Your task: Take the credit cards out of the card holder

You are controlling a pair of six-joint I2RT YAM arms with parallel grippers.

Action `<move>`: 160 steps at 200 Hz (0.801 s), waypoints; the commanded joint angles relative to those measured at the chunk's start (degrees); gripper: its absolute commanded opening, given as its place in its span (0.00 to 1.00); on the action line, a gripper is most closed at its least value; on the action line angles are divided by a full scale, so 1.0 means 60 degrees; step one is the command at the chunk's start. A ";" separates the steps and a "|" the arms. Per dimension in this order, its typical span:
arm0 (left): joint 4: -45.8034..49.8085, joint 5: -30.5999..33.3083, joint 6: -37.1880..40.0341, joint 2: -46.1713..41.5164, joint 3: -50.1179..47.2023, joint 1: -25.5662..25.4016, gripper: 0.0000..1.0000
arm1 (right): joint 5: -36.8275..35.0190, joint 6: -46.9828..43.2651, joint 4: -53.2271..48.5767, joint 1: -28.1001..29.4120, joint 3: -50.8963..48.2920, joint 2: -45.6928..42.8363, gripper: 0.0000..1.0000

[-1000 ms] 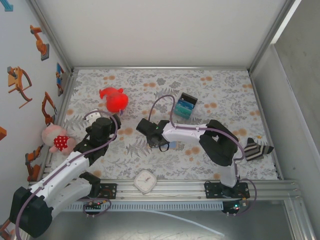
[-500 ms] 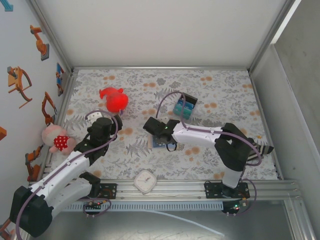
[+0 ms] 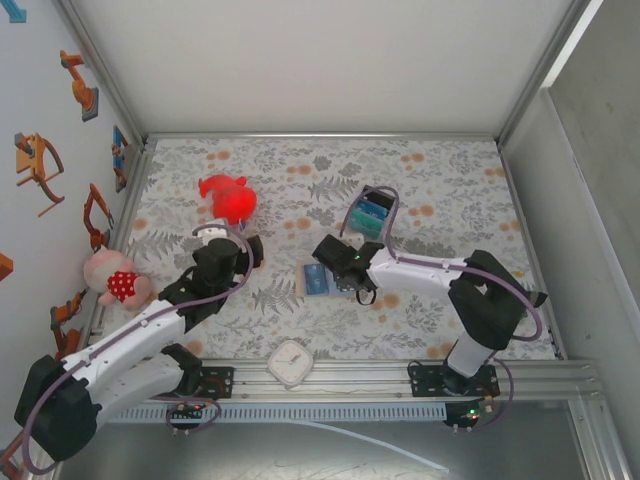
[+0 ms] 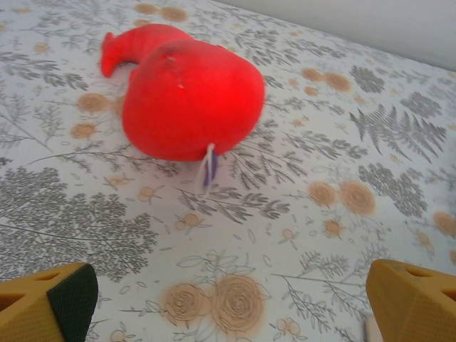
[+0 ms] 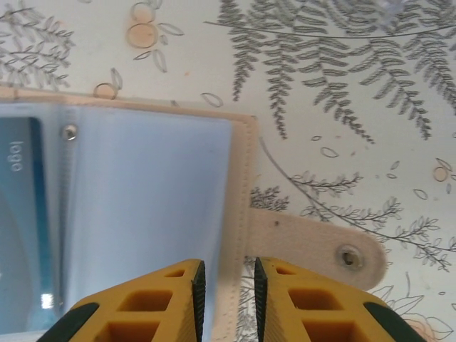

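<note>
Card holder (image 3: pixel 316 279) between clock (image 3: pixel 291 362) and block (image 3: pixel 368 215)

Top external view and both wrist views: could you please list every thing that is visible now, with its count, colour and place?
card holder: one, tan with light blue lining, lying open on the table centre
credit card: one seen, blue-teal, inside the card holder
red plush toy: one, red, far left of the table
doll: one, pink with red dotted clothing, left edge
block: one, blue and teal with black edge, behind the card holder
clock: one, white, near rail
tablecloth: one, pale floral, covering the table
wall stickers: several, orange, left wall
left gripper: one, yellow fingers, open, near the red plush toy
right gripper: one, yellow fingers, close together at the card holder's tab side
</note>
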State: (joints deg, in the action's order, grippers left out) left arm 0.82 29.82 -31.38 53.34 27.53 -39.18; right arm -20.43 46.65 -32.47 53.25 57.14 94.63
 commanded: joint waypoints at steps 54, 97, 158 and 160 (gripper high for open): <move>-0.0022 0.0503 0.0086 0.0268 -0.0262 -0.1267 0.97 | -0.0048 -0.0291 0.1537 -0.0760 -0.1379 -0.1953 0.07; 0.0183 0.0477 -0.0582 0.0915 -0.0233 -0.1760 0.97 | 0.0348 -0.0531 0.1802 -0.0893 -0.1155 -0.2111 0.14; 0.1119 0.0290 -0.1001 0.2478 0.0648 -0.2069 0.97 | 0.1914 -0.0591 0.2318 -0.1213 -0.0860 -0.1510 0.03; 0.1177 0.0278 -0.1027 0.2543 0.0698 -0.2076 0.97 | 0.1929 -0.0592 0.2324 -0.1214 -0.0854 -0.1484 0.02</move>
State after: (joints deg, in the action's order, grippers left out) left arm 3.53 31.48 -35.07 65.49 27.55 -51.05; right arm -13.02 43.48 -20.10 46.81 49.93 83.79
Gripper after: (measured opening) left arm 0.968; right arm 0.075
